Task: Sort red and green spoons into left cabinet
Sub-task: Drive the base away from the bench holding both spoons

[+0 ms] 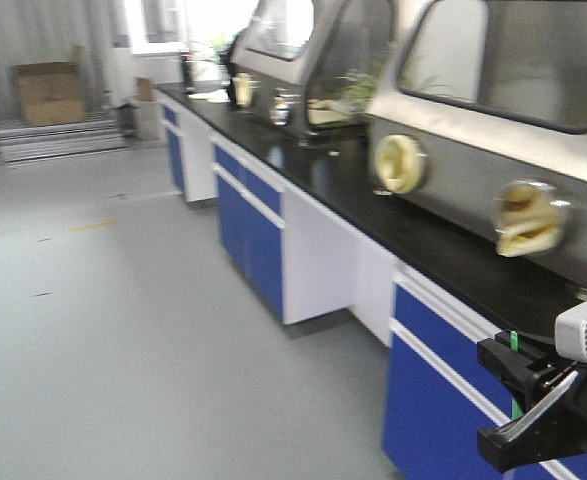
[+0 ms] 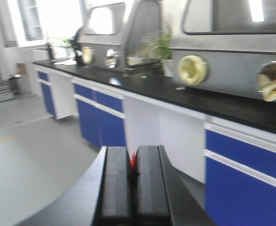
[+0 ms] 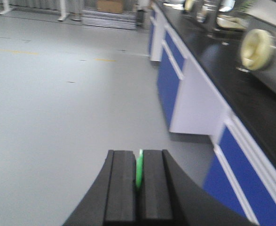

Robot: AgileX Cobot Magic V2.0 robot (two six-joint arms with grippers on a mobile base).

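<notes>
Clearly both arms are loaded. In the left wrist view the left gripper (image 2: 132,153) has its two black pads drawn almost together, and the red spoon (image 2: 132,162) is pinched in the narrow slit between them. Only a short red sliver shows, poking up just past the pad tips; the rest of it is hidden by the pads.

The right gripper (image 3: 138,155) looks the same in its own wrist view: jaws nearly closed, with the green spoon (image 3: 139,170) clamped edge-on in the gap, a thin bright strip running down between the pads.

From the front view, the right gripper (image 1: 529,395) sits just in front of the near end of the bench (image 1: 323,170), level with its blue drawers (image 1: 443,340). A green fleck (image 1: 514,341) shows above its upper finger.

Both grippers hang off the bench's front side, over the grey floor (image 1: 123,330), and neither touches the bench. On the bench's black top stand steel enclosures (image 1: 473,140) with pale round ports. All three views are blurred, so neither spoon's bowl can be made out.
</notes>
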